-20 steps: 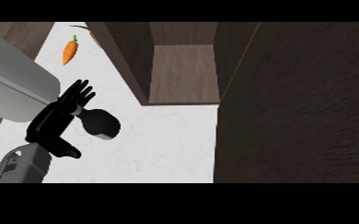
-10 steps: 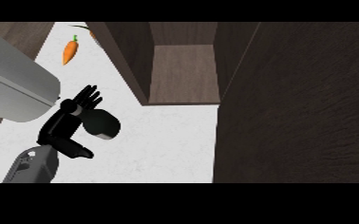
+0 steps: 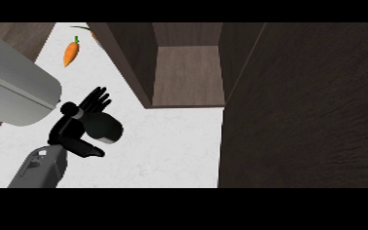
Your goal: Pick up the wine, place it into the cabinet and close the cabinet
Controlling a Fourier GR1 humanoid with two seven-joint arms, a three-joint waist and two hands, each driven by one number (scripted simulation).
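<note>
From the head view, looking steeply down, the left hand (image 3: 78, 122) is low at the left of the white worktop (image 3: 173, 146). Its fingers (image 3: 97, 100) are spread and point up toward the cabinet, and the thumb goes out below. Right against the palm is a dark round shape, the wine (image 3: 106, 129), seen from above, so only its top and shoulder show. The fingers are apart and not curled round it; I cannot tell if the palm touches it or is only just beside it.

The cabinet (image 3: 187, 73) stands open behind it, with its brown shelf bare, and its door (image 3: 295, 107) swings out at the right. A carrot (image 3: 70, 52) lies far back at the left, well apart from all this. A large grey body (image 3: 22, 95) fills the left edge; I cannot tell what it is. The right hand does not show.

The wine, I judge, is glass: stiff, smooth, rather heavy, and it can break or tip over if pushed from one side. The best place to hold it seems the wide body, below the shoulder, with fingers and thumb on opposite sides, keeping it upright.
</note>
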